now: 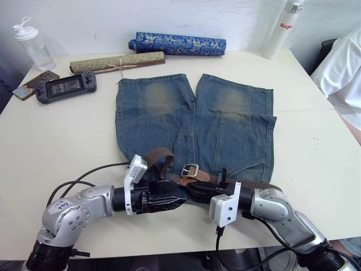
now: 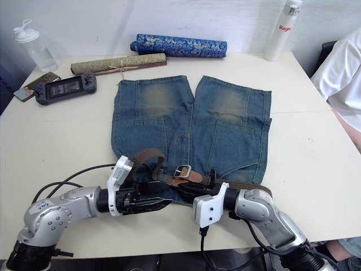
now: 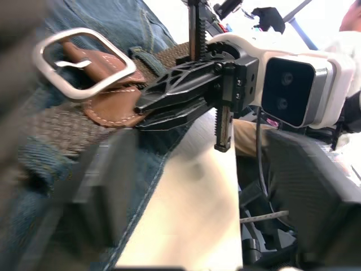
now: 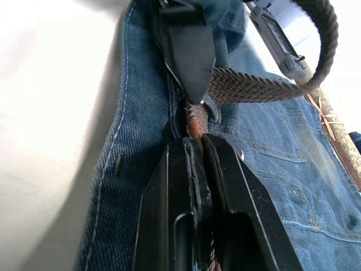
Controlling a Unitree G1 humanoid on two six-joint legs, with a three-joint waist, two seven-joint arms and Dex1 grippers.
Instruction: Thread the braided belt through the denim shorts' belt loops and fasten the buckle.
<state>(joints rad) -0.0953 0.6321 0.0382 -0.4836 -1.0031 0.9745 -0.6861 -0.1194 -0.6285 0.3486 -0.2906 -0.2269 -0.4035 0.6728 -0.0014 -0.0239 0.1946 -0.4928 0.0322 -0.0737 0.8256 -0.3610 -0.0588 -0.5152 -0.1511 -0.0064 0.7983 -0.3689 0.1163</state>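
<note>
On the cream tabletop lie mid-blue denim shorts with faded, lighter patches on both legs. The woven dark-brown braided belt ends in tan leather by its silver rectangular buckle. Near the far edge lie a blue gold-patterned fabric roll and an olive rolled mat.

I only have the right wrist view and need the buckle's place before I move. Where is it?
Observer: The buckle lies flat on the shorts at mid-waist, just beyond the right gripper, which is shut on the belt at its tan leather.
Operator: Is the left gripper holding anything?
Observer: No, the left gripper is open, facing the right one nearly tip to tip.
Operator: Does the belt go on behind my wrist?
Observer: Yes, it runs along the waistband toward the robot's right, past the right wrist.
</note>
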